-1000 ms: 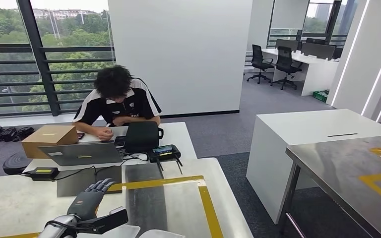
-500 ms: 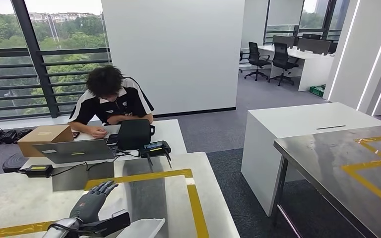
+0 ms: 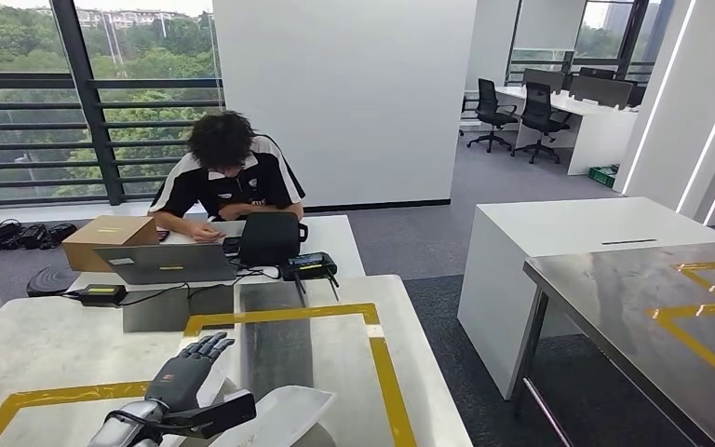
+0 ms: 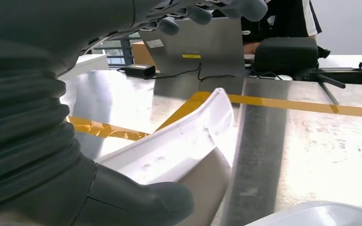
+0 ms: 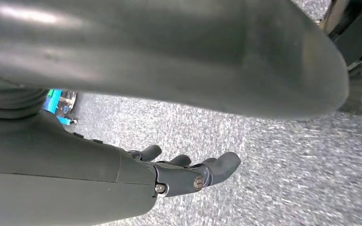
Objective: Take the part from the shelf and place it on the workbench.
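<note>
Where the head view meets its lower edge, the left hand (image 3: 182, 391) holds the white part (image 3: 275, 417) over the near end of the pale surface (image 3: 47, 345), thumb under the part's edge and the dark fingers (image 3: 207, 349) stretched out above it; the left wrist view shows the thumb pressed against the part's underside and its curved shell just above the steel, though whether it touches the surface cannot be told. The right hand (image 5: 188, 172) hangs above grey carpet (image 5: 287, 165), its fingers (image 5: 226, 162) loosely curled and holding nothing. Yellow tape (image 3: 284, 315) frames a steel panel on the surface beyond the part. Farther on stand a laptop (image 3: 168, 263), a cardboard box (image 3: 107, 237) and a black bag (image 3: 270, 237), with a seated person (image 3: 228, 172) bent over them. To the right are a steel bench (image 3: 652, 307) and a white cabinet (image 3: 577, 251); office chairs (image 3: 512, 107) stand far back.
</note>
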`<state>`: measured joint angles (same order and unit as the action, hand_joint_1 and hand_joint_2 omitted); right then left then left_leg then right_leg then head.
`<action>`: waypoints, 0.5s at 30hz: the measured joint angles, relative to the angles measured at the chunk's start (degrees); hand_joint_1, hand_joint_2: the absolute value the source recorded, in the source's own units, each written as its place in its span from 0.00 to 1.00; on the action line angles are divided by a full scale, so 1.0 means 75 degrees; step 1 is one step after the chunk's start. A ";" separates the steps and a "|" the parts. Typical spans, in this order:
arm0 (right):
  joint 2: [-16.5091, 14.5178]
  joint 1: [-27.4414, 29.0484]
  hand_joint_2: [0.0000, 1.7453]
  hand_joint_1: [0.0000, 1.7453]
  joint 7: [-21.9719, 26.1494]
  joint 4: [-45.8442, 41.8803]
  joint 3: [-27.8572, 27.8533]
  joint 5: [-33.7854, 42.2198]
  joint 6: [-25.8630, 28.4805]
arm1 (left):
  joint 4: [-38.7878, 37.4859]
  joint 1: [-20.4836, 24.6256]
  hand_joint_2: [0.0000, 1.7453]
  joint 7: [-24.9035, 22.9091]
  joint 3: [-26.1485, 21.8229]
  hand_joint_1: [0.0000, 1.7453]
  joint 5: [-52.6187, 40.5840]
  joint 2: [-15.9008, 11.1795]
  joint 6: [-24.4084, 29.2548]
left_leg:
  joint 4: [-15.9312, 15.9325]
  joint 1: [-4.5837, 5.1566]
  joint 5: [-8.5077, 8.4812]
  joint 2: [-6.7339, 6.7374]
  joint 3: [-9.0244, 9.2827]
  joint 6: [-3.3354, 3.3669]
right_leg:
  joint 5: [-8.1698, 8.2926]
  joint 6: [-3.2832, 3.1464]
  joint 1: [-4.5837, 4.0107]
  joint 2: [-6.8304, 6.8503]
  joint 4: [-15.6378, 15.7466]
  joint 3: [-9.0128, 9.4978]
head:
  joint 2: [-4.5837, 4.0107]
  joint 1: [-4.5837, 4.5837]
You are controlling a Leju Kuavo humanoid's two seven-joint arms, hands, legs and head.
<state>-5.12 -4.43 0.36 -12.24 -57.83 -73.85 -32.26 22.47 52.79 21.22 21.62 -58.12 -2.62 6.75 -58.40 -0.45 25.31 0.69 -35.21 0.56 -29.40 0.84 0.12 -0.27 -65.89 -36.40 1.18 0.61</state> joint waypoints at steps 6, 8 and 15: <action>0.0039 -0.0002 0.00 0.00 0.0000 0.0000 0.0000 -0.0024 0.0001 | 0.0001 0.0008 1.00 0.0045 0.0003 0.00 -0.0020 0.0047 0.0004 | 0.0091 -0.0065 -0.0173 0.0027 -0.0074 -0.0244 | 0.0334 -0.0274 -0.0139 0.0020 0.1251 0.0659 | 0.0012 0.0223; 0.0048 -0.0012 0.00 0.00 0.0003 0.0000 0.0000 -0.0031 0.0003 | 0.0001 0.0007 1.00 0.0050 0.0004 0.00 -0.0030 0.0040 0.0027 | -0.0237 -0.0057 0.0154 -0.0028 -0.0219 -0.0296 | 0.0493 -0.0373 -0.0098 0.0050 0.1404 0.0647 | 0.0016 0.0248; 0.0048 -0.0027 0.00 0.00 0.0004 0.0000 0.0000 -0.0033 0.0002 | -0.0020 -0.0127 1.00 0.0063 0.0009 0.00 -0.0044 -0.0007 0.0098 | -0.1166 -0.0209 0.0622 -0.0067 -0.0165 -0.0562 | 0.0616 -0.0351 0.0012 0.0054 0.1082 0.0204 | 0.0017 0.0264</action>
<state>-4.76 -4.63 0.39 -12.24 -57.83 -74.10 -32.24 22.32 51.84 21.69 21.68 -58.45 -2.67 7.49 -67.14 -2.01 29.98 0.19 -36.45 -3.65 -24.78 -1.79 0.20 0.13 -57.78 -34.87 1.31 2.59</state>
